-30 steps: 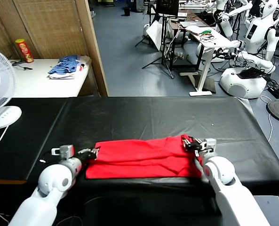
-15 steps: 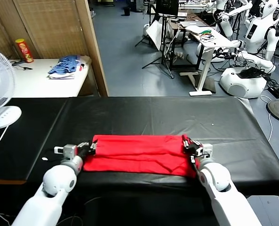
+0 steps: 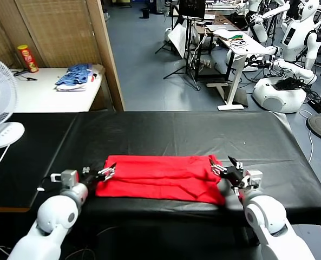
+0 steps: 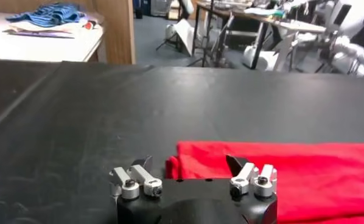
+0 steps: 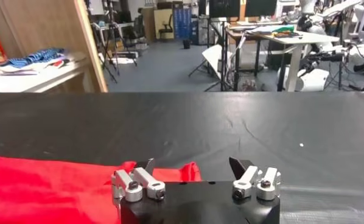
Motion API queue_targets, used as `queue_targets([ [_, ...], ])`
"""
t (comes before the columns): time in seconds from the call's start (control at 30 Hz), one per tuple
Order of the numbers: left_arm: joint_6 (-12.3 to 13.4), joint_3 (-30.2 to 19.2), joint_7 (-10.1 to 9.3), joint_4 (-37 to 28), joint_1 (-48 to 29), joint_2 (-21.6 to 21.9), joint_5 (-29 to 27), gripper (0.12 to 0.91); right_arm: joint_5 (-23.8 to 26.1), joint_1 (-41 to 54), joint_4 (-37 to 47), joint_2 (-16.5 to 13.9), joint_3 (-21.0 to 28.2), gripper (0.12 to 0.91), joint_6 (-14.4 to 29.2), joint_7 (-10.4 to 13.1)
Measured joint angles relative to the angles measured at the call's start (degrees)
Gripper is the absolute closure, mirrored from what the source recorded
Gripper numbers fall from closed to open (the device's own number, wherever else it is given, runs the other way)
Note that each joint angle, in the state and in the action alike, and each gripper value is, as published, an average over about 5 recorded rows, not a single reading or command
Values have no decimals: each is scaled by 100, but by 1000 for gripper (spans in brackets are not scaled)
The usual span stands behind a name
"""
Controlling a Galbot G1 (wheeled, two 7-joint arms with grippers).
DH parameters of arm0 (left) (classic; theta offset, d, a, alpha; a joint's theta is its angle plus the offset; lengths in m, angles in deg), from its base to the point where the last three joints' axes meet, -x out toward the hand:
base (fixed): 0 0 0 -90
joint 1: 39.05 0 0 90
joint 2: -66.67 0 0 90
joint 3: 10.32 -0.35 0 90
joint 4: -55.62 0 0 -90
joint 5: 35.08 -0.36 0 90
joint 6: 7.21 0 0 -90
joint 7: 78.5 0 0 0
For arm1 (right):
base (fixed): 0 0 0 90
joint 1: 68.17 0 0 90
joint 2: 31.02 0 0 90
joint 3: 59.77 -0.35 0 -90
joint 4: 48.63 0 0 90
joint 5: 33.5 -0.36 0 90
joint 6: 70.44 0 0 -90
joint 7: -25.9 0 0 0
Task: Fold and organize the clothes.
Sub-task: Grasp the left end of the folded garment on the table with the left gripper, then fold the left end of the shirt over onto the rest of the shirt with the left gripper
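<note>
Both claws have let go and backed off since a second ago: your left gripper (image 3: 109, 172) and right gripper (image 3: 225, 167) now sit released, jaws spread, at the ends of the red T-shirt (image 3: 160, 177). It lies as a flat folded band on the black table (image 3: 171, 132), near edge. Lengthwise fold looks done; you likely still need crosswise folds.

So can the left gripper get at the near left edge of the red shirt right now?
Probably yes: the left gripper stands open at the red T-shirt's left end, nothing between them.
</note>
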State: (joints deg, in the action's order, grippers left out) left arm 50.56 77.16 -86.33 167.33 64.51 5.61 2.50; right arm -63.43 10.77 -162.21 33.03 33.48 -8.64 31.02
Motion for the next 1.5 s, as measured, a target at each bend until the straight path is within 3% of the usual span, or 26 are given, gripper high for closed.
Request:
queue_targets([
  [0.1, 32, -2, 65, 17, 157, -55, -163, 272, 1, -29, -90, -7, -7, 227, 1, 2],
  [0.23, 62, -13, 113, -47, 236, -149, -259, 454, 7, -75, -197, -17, -12, 227, 1, -8],
  [0.53, 45, 31, 95, -140, 250, -243, 80, 857, 34, -113, -290, -39, -62, 227, 10, -36],
  [0.8, 236, 97, 250, -115, 338, 0, -1162, 872, 53, -213, -424, -3, -155, 227, 12, -27],
  [1.07, 742, 745, 408, -163, 750, 836, -2276, 872, 63, -376, -586, 57, -245, 227, 19, -9],
  [1.27, 602, 985, 323, 132, 953, 1168, -2185, 872, 292, -455, -637, 155, -196, 227, 44, -17],
  [1.5, 177, 344, 50, 883, 765, 590, -1426, 872, 526, -630, -707, 277, -247, 227, 108, -41],
])
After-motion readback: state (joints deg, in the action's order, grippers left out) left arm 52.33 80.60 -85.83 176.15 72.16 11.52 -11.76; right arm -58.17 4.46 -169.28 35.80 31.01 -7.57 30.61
